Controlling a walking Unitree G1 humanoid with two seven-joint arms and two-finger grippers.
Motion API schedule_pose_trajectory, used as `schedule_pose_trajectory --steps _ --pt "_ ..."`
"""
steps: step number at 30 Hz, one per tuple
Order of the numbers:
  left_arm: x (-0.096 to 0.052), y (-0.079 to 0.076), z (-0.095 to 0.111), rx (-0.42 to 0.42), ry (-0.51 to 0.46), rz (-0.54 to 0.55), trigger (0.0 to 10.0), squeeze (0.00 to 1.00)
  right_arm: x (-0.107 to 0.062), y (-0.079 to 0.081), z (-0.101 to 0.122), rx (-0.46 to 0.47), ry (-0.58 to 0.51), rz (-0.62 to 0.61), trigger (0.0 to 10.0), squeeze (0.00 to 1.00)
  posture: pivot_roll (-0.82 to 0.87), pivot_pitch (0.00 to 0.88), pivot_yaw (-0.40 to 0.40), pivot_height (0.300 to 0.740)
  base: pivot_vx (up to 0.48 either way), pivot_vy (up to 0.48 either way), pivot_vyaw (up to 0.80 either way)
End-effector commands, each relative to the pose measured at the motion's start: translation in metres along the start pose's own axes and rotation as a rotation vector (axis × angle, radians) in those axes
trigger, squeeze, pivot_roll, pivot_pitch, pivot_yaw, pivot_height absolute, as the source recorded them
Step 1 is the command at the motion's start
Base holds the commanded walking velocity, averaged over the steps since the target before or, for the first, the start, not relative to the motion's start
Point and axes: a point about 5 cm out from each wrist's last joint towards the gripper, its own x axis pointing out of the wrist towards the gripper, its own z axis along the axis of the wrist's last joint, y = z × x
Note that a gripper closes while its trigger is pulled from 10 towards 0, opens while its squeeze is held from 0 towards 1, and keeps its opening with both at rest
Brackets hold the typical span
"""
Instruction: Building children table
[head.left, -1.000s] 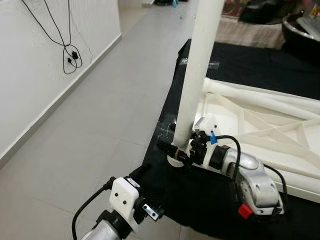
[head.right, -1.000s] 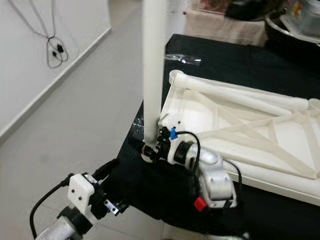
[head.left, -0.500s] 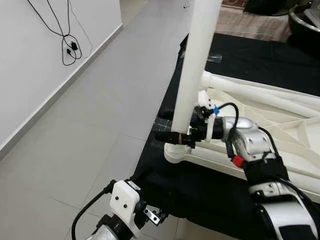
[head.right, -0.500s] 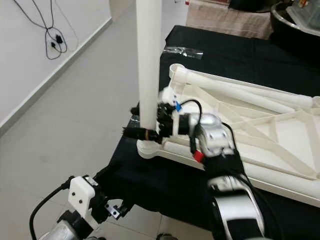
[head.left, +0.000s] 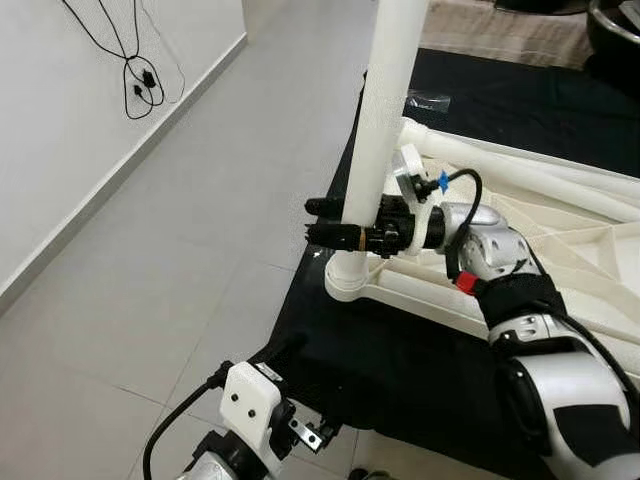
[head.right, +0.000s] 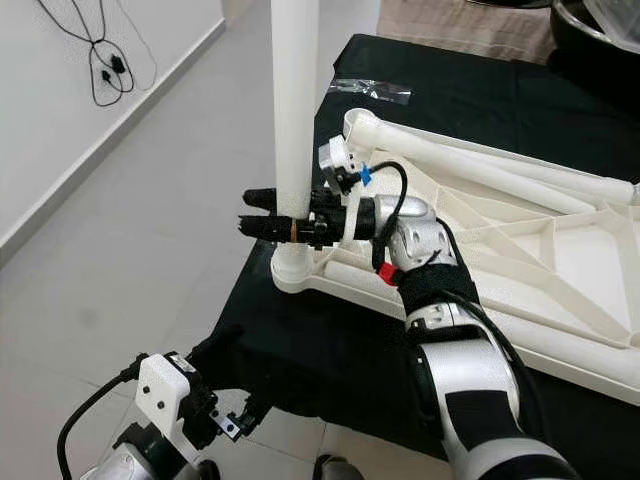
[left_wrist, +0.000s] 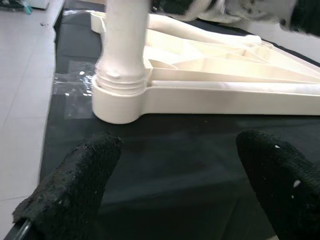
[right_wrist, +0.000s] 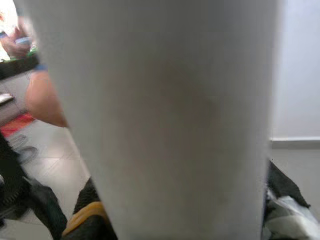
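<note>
A white table top lies upside down on a black cloth. A long white table leg stands upright in its near left corner socket. My right gripper reaches in from the right and is shut on the leg a little above the socket, one black finger on each side, tips poking past it. Seen close up from the right wrist, the leg takes up most of the picture. My left gripper hangs low in front of the cloth edge, open, with nothing between its fingers and the socket ahead of it.
Grey tiled floor lies to the left of the cloth-covered surface. A white wall with hanging black cables runs along the far left. A clear plastic wrapper lies on the cloth behind the table top.
My right gripper has slid from socket height to a little higher on the leg, and its fingertips now reach past it. The head camera has shifted. The left arm has stayed low.
</note>
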Motion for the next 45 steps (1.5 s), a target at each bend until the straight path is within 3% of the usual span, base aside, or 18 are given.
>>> schedule_pose_trajectory --steps 1,4,6,7,8,9,13,20,21,22,26,27,31,38,39,41,42,45 --pt "-0.002 0.001 0.000 -0.007 0.010 -0.005 10.0 0.00 -0.020 0.011 -0.031 0.084 0.003 -0.095 0.0 0.00 0.11 0.225 -0.033 0.740 0.000 0.000 0.00" --pt "-0.001 0.002 0.000 -0.005 0.009 -0.010 10.0 0.00 -0.027 0.023 -0.049 0.107 0.048 -0.191 0.0 0.00 0.08 0.218 -0.040 0.740 0.000 0.000 0.00" --pt "0.002 0.005 -0.002 -0.003 0.010 -0.020 10.0 0.00 -0.021 0.051 -0.084 0.116 0.181 -0.404 0.0 0.00 0.05 0.208 -0.061 0.740 0.000 0.000 0.00" --pt "0.004 0.007 -0.003 -0.003 0.006 -0.025 10.0 0.00 -0.021 0.059 -0.097 0.111 0.230 -0.882 0.0 0.00 0.01 0.200 -0.068 0.740 0.000 0.000 0.00" --pt "0.004 0.007 -0.003 -0.003 0.006 -0.025 10.0 0.00 -0.021 0.059 -0.097 0.111 0.230 -0.882 0.0 0.00 0.01 0.200 -0.068 0.740 0.000 0.000 0.00" --pt "0.006 0.008 -0.003 -0.002 0.003 -0.027 10.0 0.00 -0.034 0.068 -0.104 0.120 0.278 -1.254 0.0 0.00 0.00 0.203 -0.059 0.740 0.000 0.000 0.00" --pt "0.009 0.010 -0.004 0.001 -0.004 -0.030 10.0 0.00 -0.022 0.083 -0.094 0.002 0.257 -1.227 0.0 0.00 -0.01 0.180 -0.044 0.740 0.000 0.000 0.00" --pt "0.013 0.011 -0.006 0.007 -0.010 -0.014 10.0 0.00 -0.009 0.064 -0.104 0.035 0.238 -1.012 0.0 0.00 -0.01 0.160 -0.060 0.740 0.000 0.000 0.00" --pt "0.014 0.011 -0.006 0.006 -0.013 -0.003 10.0 0.00 -0.008 0.063 -0.106 0.038 0.259 -0.975 7.8 0.00 -0.03 0.161 -0.067 0.740 0.000 0.000 0.00" --pt "0.014 0.011 -0.006 0.006 -0.014 0.001 10.0 0.00 -0.009 0.063 -0.103 0.035 0.260 -0.966 10.0 0.00 -0.03 0.160 -0.069 0.740 0.000 0.000 0.00" --pt "0.014 0.011 -0.007 0.003 -0.014 -0.001 10.0 0.00 -0.007 0.060 -0.095 0.024 0.223 -0.921 10.0 0.00 -0.03 0.158 -0.073 0.740 0.000 0.000 0.00" --pt "0.015 0.010 -0.007 0.000 -0.013 -0.007 10.0 0.00 0.000 0.058 -0.081 0.034 0.164 -0.853 10.0 1.00 -0.04 0.157 -0.076 0.740 0.000 0.000 0.00" --pt "0.016 0.009 -0.008 -0.007 -0.013 -0.014 10.0 0.00 0.020 0.049 -0.021 -0.017 -0.045 -0.414 10.0 1.00 -0.01 0.161 -0.071 0.740 0.000 0.000 0.00" --pt "0.015 0.008 -0.007 -0.005 -0.015 -0.016 10.0 0.00 0.010 0.018 -0.008 -0.109 0.089 -0.201 10.0 1.00 0.07 0.179 -0.054 0.740 0.000 0.000 0.00" --pt "0.014 0.008 -0.006 -0.005 -0.014 -0.017 10.0 0.00 0.012 0.011 -0.008 -0.097 0.115 -0.160 10.0 0.56 0.09 0.182 -0.050 0.740 0.000 0.000 0.00" --pt "0.013 0.007 -0.006 -0.005 -0.014 -0.017 10.0 0.00 0.013 0.008 -0.007 -0.088 0.132 -0.130 10.0 0.56 0.09 0.183 -0.050 0.740 0.000 0.000 0.00" --pt "0.012 0.006 -0.006 -0.006 -0.012 -0.015 10.0 0.00 0.016 0.005 -0.004 -0.077 0.135 -0.101 10.0 0.00 0.11 0.192 -0.051 0.740 0.000 0.000 0.00" --pt "0.010 0.004 -0.006 -0.005 -0.009 -0.014 10.0 0.00 0.020 0.003 0.001 -0.068 0.121 -0.058 10.0 0.00 0.13 0.204 -0.056 0.740 0.000 0.000 0.00"
